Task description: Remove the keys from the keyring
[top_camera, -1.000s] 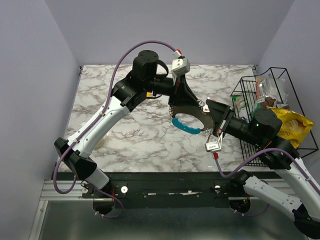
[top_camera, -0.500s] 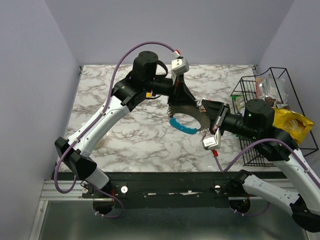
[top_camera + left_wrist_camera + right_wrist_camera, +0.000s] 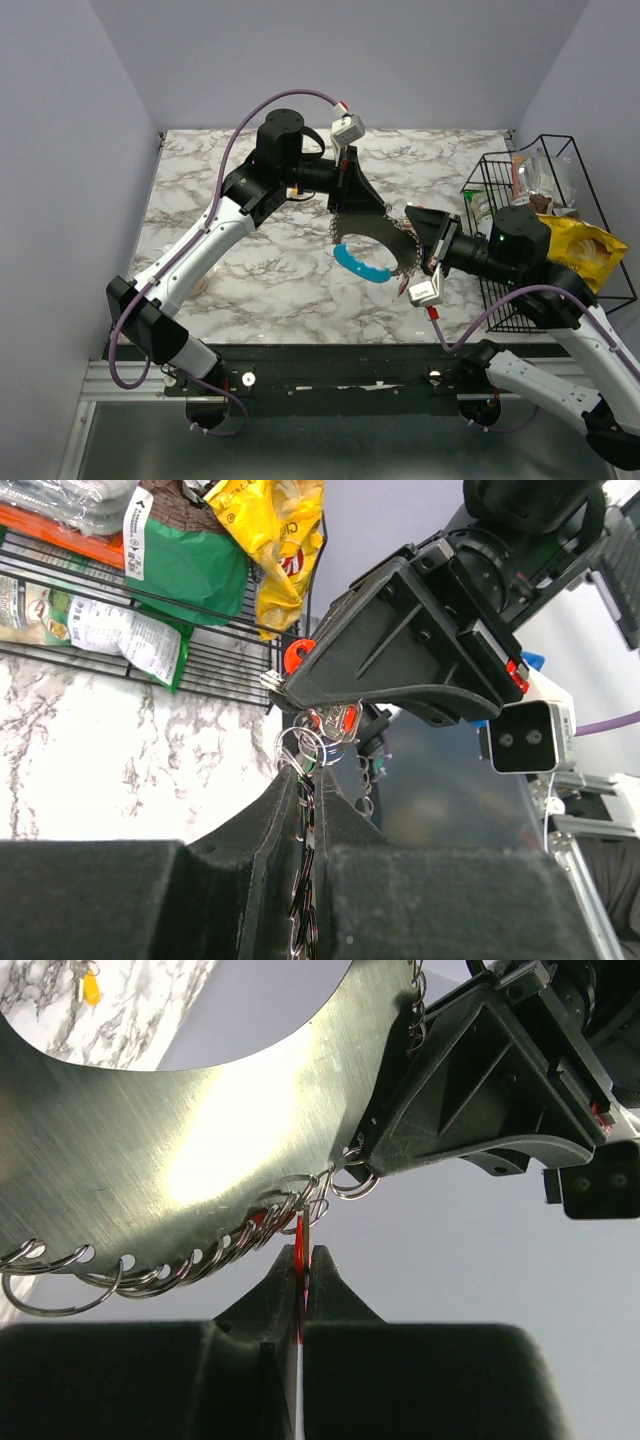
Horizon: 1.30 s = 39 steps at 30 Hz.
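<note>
Left claw (image 3: 311, 815) pinches the keyring (image 3: 200, 1130) aloft; right claw (image 3: 301, 1290) is pressed onto a red key (image 3: 300, 1253). Tugging askew might yank the keyring free.

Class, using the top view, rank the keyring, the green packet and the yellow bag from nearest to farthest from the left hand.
1. keyring, gripped in the left hand, mid-table.
2. green packet, in the wire basket, at its table-side end.
3. yellow bag, at the basket's outer side.

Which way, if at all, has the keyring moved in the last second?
Yes. The keyring has shifted slightly left and toward the near edge of the table, away from the wire basket on the right.
</note>
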Each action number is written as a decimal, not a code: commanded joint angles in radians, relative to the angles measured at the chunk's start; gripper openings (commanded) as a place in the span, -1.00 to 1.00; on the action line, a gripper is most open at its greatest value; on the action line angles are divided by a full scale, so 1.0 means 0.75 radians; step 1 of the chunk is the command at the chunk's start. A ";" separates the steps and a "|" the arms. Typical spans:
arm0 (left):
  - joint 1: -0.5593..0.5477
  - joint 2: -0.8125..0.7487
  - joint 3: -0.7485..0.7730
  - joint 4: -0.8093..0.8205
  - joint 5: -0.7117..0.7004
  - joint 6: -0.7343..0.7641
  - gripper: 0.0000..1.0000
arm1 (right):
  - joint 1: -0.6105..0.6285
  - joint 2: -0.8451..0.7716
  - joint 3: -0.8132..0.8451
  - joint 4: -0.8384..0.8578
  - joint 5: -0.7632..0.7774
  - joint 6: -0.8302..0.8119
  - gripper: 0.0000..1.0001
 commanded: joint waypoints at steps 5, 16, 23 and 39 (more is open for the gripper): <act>0.119 -0.072 -0.080 0.253 -0.068 -0.042 -0.67 | 0.016 -0.060 -0.066 0.211 -0.159 -0.682 -0.99; 0.083 -0.097 -0.103 0.179 0.104 0.128 0.06 | 0.016 0.000 -0.068 0.489 -0.189 -0.474 -0.99; 0.081 -0.079 0.054 0.061 0.096 0.267 0.07 | 0.018 -0.015 -0.103 0.522 -0.218 -0.416 -0.99; 0.015 -0.015 0.142 -0.085 0.102 0.502 0.08 | 0.031 -0.021 -0.103 0.571 -0.267 -0.367 -0.99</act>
